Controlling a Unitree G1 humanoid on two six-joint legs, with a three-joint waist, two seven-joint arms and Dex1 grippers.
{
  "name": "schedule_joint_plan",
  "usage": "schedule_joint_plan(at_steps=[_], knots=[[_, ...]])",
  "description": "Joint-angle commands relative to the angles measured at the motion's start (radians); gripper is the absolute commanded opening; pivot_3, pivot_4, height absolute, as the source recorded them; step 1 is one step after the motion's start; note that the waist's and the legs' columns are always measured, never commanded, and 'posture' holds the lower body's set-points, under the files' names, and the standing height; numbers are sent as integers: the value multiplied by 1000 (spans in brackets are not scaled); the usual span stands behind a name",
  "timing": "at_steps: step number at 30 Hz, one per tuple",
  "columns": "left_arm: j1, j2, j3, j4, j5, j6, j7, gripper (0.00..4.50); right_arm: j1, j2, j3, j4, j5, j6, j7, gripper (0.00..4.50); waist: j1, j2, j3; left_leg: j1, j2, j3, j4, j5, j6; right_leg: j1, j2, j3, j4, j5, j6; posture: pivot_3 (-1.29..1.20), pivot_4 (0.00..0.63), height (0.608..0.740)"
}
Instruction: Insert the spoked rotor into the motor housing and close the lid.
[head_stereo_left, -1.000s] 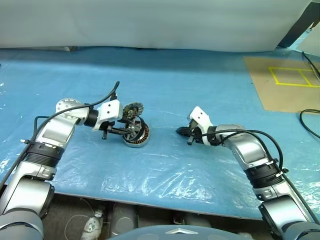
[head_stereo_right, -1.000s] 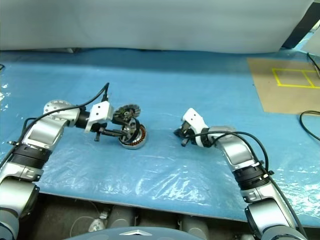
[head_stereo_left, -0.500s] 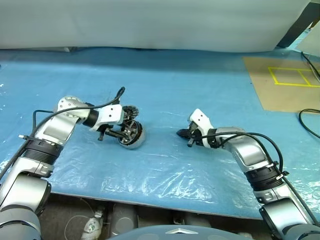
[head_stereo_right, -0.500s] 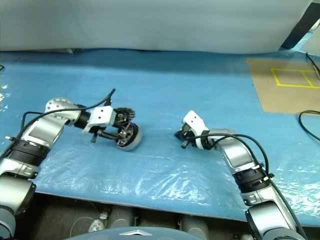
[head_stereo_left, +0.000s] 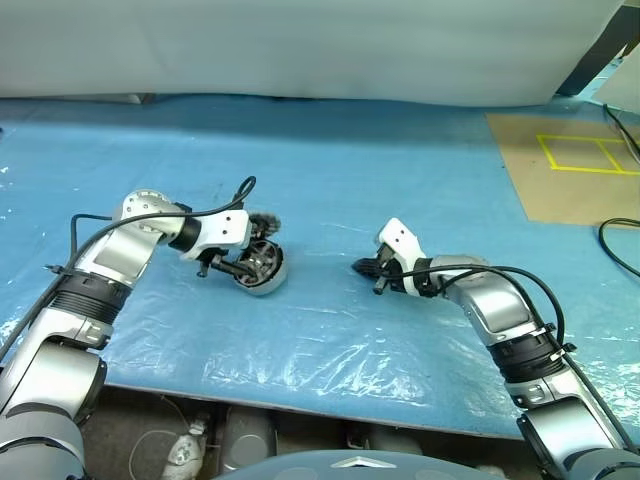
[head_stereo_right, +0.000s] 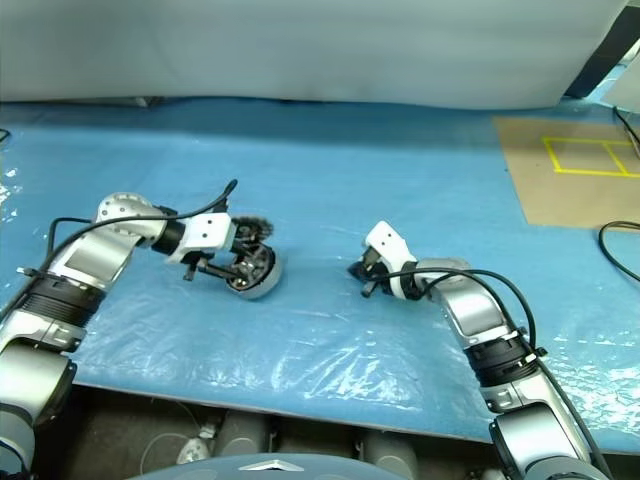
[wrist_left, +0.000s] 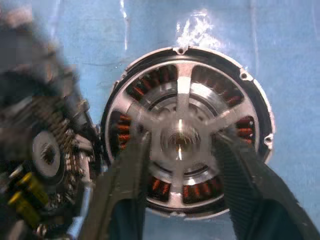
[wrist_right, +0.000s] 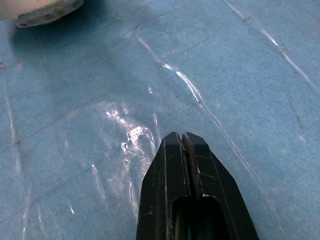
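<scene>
The motor housing (head_stereo_left: 264, 272) is held tilted above the blue sheet, silver rim low, its face turned toward my left gripper (head_stereo_left: 250, 266). In the left wrist view a spoked rotor (wrist_left: 181, 90) sits over the ring of copper windings (wrist_left: 240, 130). My left gripper (wrist_left: 181, 142) is closed on the hub, with one finger on each side of it. The finned dark lid (head_stereo_left: 264, 222) lies just behind the housing and touches it. My right gripper (head_stereo_left: 360, 266) is shut and empty, low over the sheet to the right of the housing.
A brown board with yellow tape lines (head_stereo_left: 570, 165) lies at the back right. A black cable (head_stereo_left: 620, 240) loops at the right edge. The wrinkled blue sheet ends at the table's front edge (head_stereo_left: 300, 395).
The left wrist has turned and the housing has tipped, so its copper face no longer points right. The left fingers have spread only slightly. The right arm has stayed still.
</scene>
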Motion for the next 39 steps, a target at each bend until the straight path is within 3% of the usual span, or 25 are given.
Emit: schedule_joint_plan(at_steps=[1,2,8,15,19,24,28,32,36,39], knots=[[-19,-18,26,-4,-2,10,50,3203,4,0,-16,-36,11,-6,-1,0,0,0,0,0,0,0,0,0,0,0,0,0,0,0,0,0,150,740],[-21,-10,24,-9,-5,3,34,3542,3,-1,-17,-36,12,-5,0,0,0,0,0,0,0,0,0,0,0,0,0,0,0,0,0,0,150,740],[-57,-9,73,3,-31,-10,67,3542,-14,10,-52,-64,63,14,16,0,1,0,0,-1,0,0,0,0,0,0,0,0,0,0,0,0,150,740],[-119,-30,305,27,-210,151,215,3542,-39,14,-112,-162,243,136,102,0,1,0,0,-2,-1,-1,0,0,0,-1,1,-1,0,0,0,0,150,740],[-137,20,491,58,-371,362,265,3542,-64,16,-69,-184,298,190,155,0,-6,0,0,-1,-2,-1,0,0,0,-1,1,-1,0,0,0,0,150,740],[-52,122,662,26,-537,580,254,3542,-110,23,-31,-123,271,155,175,0,-8,0,0,-2,-2,-1,0,0,0,-2,1,-1,-1,0,0,0,150,740],[124,197,772,-70,-662,757,221,3542,-145,47,-56,-115,336,200,203,0,-9,0,0,-3,-1,-1,-1,0,0,-2,0,-1,-2,0,0,0,150,740],[496,243,845,-255,-678,775,156,3542,-147,73,-10,-90,361,253,219,0,-21,0,0,-3,2,-1,-2,0,0,-2,0,-1,-3,0,0,0,150,740],[787,209,818,-450,-637,701,162,3542,-142,80,24,-22,345,267,238,0,-17,-3,1,-4,2,-1,-3,0,0,-2,1,-3,-4,0,-1,0,150,740],[819,148,777,-545,-666,708,239,3542,-157,105,46,31,330,255,236,0,-2,-2,2,-1,2,0,-2,0,0,1,-1,-2,-5,-3,-5,0,150,740]])
